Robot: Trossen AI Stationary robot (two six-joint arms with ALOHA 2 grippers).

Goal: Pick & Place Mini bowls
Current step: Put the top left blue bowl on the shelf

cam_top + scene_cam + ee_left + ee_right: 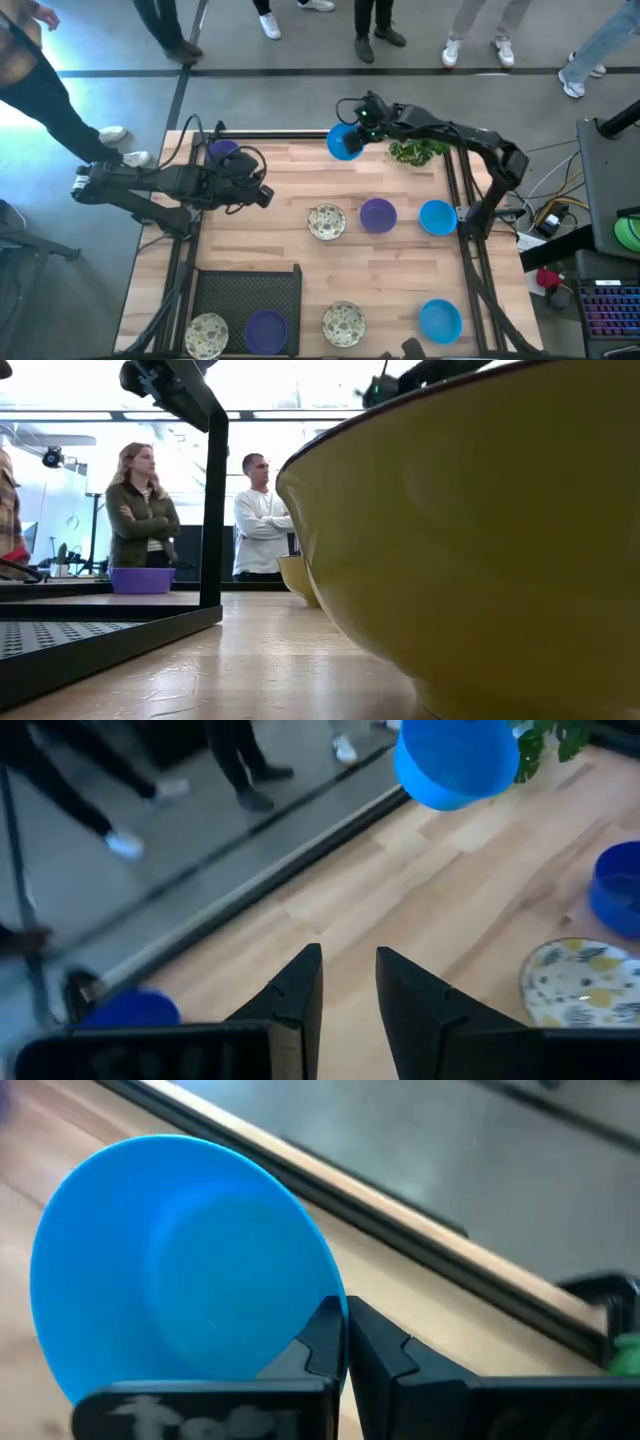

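From above, the right gripper (pixel 358 128) sits at the far edge of the table (pixel 400 270), closed on the rim of a blue bowl (pixel 343 143), just beside the plant (pixel 418 151). The left gripper (pixel 262 193) hangs over the left part of the table, partly open and empty, near a purple bowl (pixel 223 152). Other bowls are spread over the wood: a speckled bowl (pixel 326 221), a second purple bowl (pixel 377 214) and a second blue bowl (pixel 437 217) in a row across the middle, more along the near edge, and two in the black tray (pixel 245 295).

From table height, the wall of a nearby bowl (pixel 480 540) fills most of the picture; two people (pixel 262 520) stand behind the table.

The left wrist view shows its fingers (pixel 300 995) apart with nothing between them, and the held blue bowl (pixel 455 760) farther off, raised above the wood.

The right wrist view shows the jaws pinched together on the rim of the blue bowl (pixel 185 1270), which is tilted steeply.

The risk looks plain — the grip is a thin pinch on one edge, so the bowl could swing or slip out during a fast move. It is also close to the table's edge and could fall to the floor.
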